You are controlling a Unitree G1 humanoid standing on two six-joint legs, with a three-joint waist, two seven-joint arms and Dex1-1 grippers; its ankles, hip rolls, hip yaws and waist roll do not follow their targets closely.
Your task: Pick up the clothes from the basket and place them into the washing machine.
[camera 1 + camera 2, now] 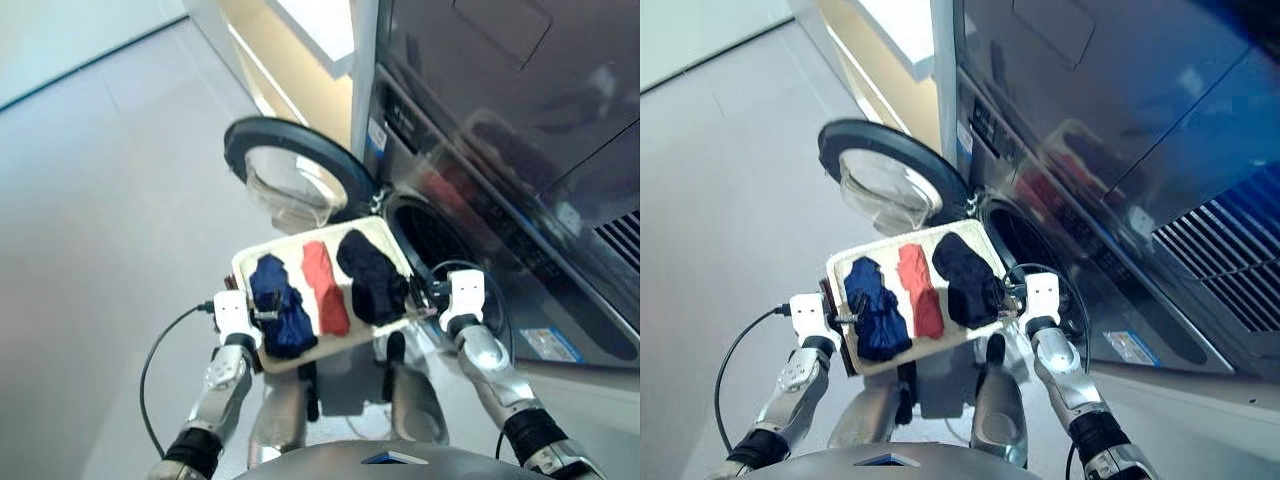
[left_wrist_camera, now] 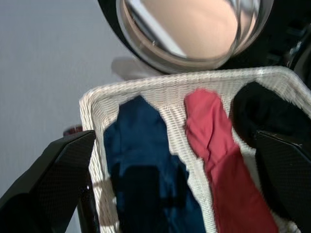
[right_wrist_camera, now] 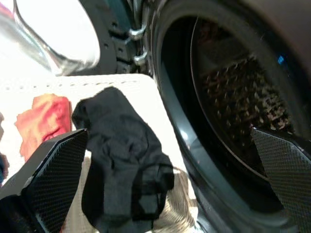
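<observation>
Clothes all sit in the basket [image 1: 245, 268] so far: navy garment [image 1: 282, 305] on the left, red-orange garment [image 1: 324, 287] in the middle, black garment [image 1: 371, 277] on the right, nothing in the washing machine [image 1: 440, 245] yet by the look of it. The basket is right in front of the open porthole, and the glass door [image 1: 295, 170] is swung out to the far left.

Left gripper [image 1: 236, 318] is at the basket's left edge with its fingers spread wide and empty, over the navy piece. Right gripper [image 1: 440, 300] is at the right edge next to the black one, fingers also wide apart, holding nothing.

What I'd worry about: the black one is a loose crumpled lump, so a shallow pinch could catch only a fold and it could drop between the basket rim and the drum opening. Pushing down on the low rim might also tip the basket.

Room-wise, the right side is tight against the machine's front. The left has open floor [image 1: 100, 200], though the door is close beyond the far rim.
</observation>
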